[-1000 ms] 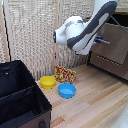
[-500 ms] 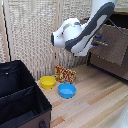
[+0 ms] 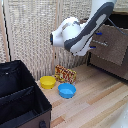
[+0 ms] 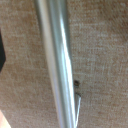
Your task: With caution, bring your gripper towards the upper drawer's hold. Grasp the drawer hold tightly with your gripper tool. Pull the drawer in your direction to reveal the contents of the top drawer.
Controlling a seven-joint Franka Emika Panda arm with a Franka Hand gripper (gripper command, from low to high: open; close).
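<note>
— Where's the handle now?

— My wrist view is filled by the thin silver metal bar point(image 4: 56, 60) against the brown drawer front point(image 4: 100, 45), very close. In the exterior view my white and grey gripper point(image 3: 95, 41) is at the dark drawer point(image 3: 111, 45).

— Jaws?

— Open. The bar looks stiff and slick, so I'd clamp mid-length, squarely.

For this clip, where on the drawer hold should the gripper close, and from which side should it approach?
Probably mid-span of the drawer hold: it is a thin straight silver bar standing off the brown drawer front, so fingers can close across its width. Approach square-on from the front, facing the top drawer. The gripper itself is open in the exterior view.
</note>
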